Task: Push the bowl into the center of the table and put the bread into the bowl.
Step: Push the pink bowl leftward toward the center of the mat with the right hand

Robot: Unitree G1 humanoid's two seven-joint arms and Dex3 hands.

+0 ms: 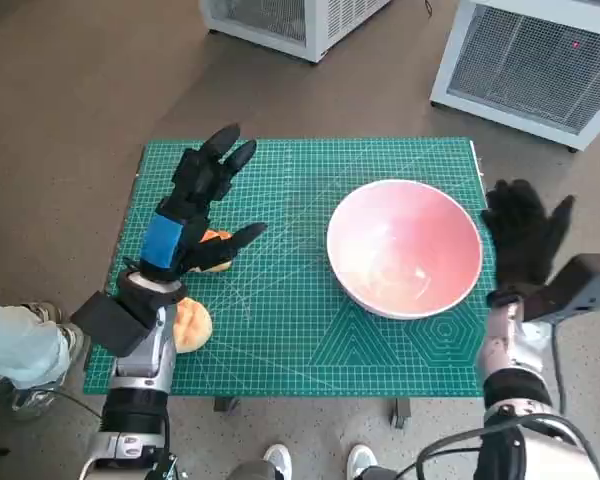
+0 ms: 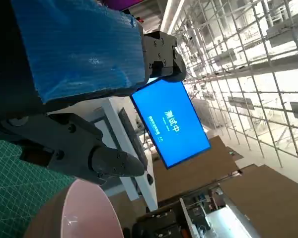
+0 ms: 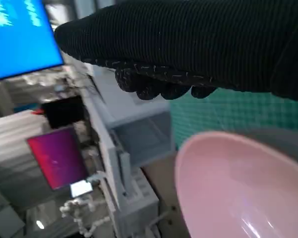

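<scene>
Just beside the pink bowl [image 1: 404,248], the right hand [image 1: 524,235], fingers spread, empty.

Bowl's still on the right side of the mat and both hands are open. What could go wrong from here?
1. The pink bowl sits near the right edge of the green cutting mat, with the right hand beside its rim; a glancing push might spin or tip it rather than slide it.
2. The left hand hovers over the bread, whose pieces lie partly hidden beneath the arm near the mat's left edge; a poor grasp could knock one off.
</scene>
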